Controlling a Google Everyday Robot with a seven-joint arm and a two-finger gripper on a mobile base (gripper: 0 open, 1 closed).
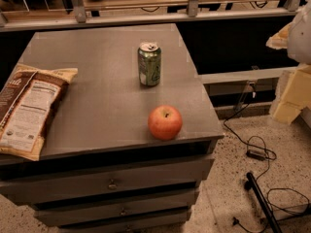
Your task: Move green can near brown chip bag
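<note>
Near the worktop's back edge the green can [149, 64] looks light, stiff, slippery, best held mid-side; the gripper [290, 98] is beyond the right edge, fully open.

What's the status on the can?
Gripper at right edge, off table. Green can upright mid-table, apart from brown chip bag at left edge. Apple nearer front, not between them.

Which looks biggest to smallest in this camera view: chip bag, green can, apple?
1. Large flat brown chip bag.
2-3. Small green metal can and round red-orange apple look alike; apple nearer, so unranked.
The gripper is at the right edge.
</note>
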